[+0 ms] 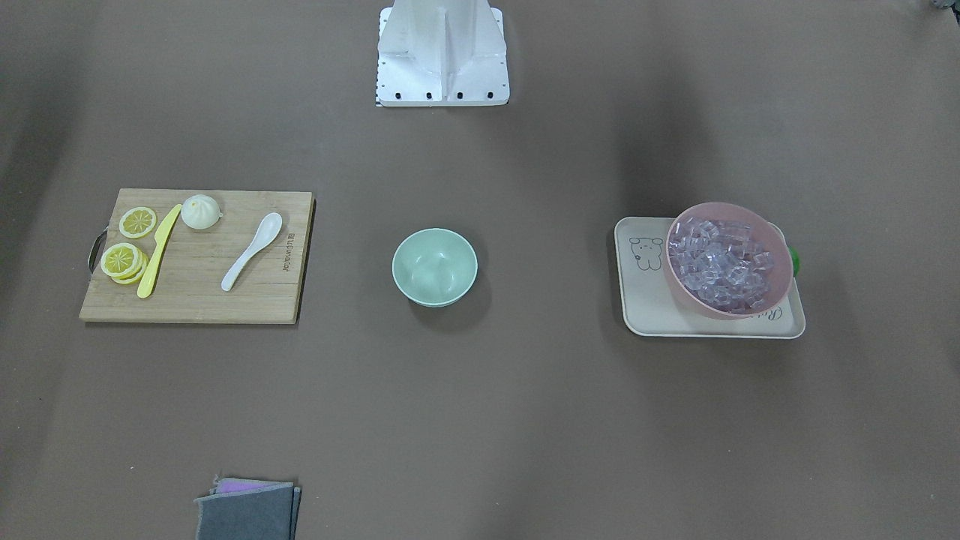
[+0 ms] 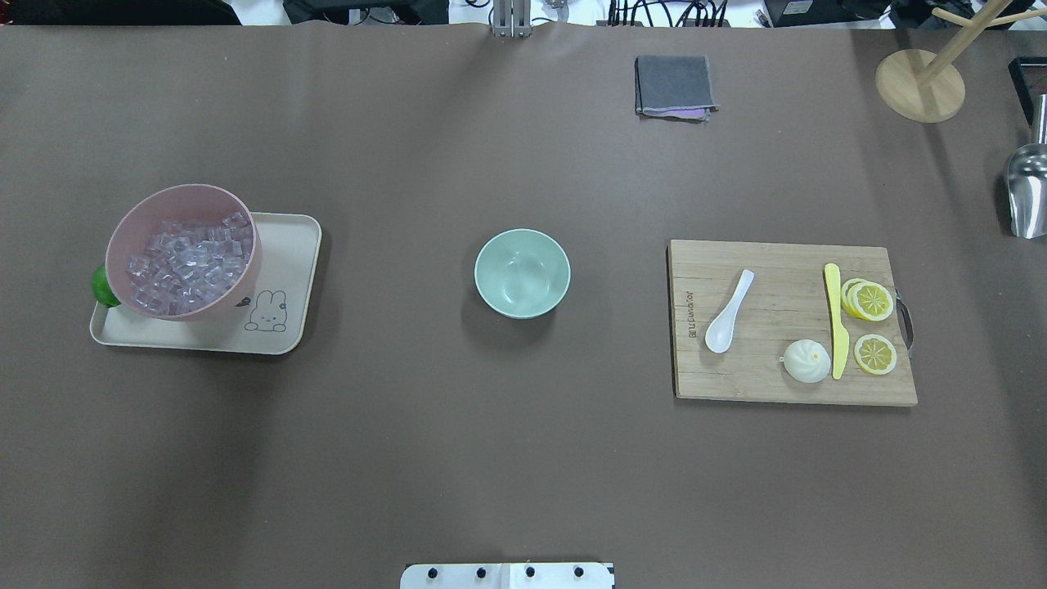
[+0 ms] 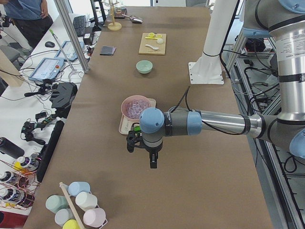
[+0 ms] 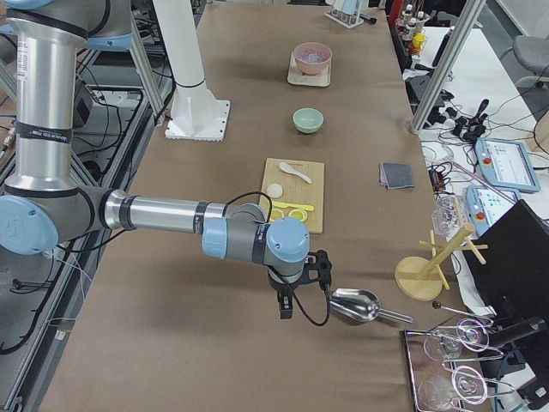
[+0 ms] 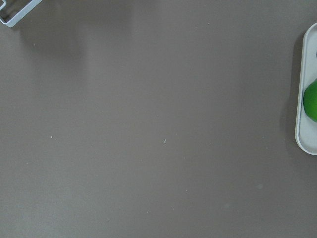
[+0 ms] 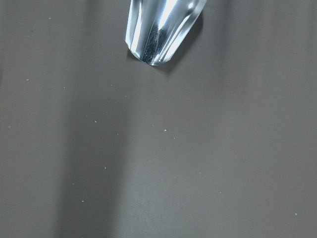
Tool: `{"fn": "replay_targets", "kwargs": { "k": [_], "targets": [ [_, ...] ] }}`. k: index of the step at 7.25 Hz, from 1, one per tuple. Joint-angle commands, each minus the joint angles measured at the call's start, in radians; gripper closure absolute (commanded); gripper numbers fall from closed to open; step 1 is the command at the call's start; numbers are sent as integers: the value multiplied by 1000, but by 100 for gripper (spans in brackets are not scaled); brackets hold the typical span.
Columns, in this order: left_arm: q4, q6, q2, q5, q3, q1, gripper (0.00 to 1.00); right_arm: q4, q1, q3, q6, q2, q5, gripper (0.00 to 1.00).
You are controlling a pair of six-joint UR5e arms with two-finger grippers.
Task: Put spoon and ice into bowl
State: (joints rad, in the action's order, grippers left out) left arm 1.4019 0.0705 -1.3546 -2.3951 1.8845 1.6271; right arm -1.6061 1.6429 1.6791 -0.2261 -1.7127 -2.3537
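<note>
The white spoon (image 1: 251,251) lies on the wooden cutting board (image 1: 277,300), also in the overhead view (image 2: 728,315). The mint-green bowl (image 1: 435,266) (image 2: 522,272) stands empty at the table's middle. Ice cubes (image 1: 720,262) (image 2: 186,258) fill a pink bowl (image 2: 131,221) on a beige tray (image 2: 286,327). My left gripper (image 3: 152,160) shows only in the exterior left view, beyond the tray's outer end, above bare table. My right gripper (image 4: 287,305) shows only in the exterior right view, past the cutting board, beside a metal scoop. I cannot tell whether either is open or shut.
A yellow knife (image 2: 834,319), lemon slices (image 2: 873,327) and a white bun (image 2: 806,361) share the board. A metal scoop (image 2: 1026,192) (image 6: 161,29) lies at the robot's far right. A lime (image 5: 311,101) rests on the tray's end. Folded grey cloths (image 2: 675,86) lie at the far edge.
</note>
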Motion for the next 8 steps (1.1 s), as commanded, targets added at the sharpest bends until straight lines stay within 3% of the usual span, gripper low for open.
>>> {"fn": "replay_targets", "kwargs": {
  "k": [1, 8],
  "targets": [
    [2, 0, 2, 2, -13, -1, 2, 2, 0, 2, 4, -1, -4, 0],
    [12, -15, -12, -4, 51, 4, 2, 3, 0, 4, 16, -2, -41, 0]
  ]
}}
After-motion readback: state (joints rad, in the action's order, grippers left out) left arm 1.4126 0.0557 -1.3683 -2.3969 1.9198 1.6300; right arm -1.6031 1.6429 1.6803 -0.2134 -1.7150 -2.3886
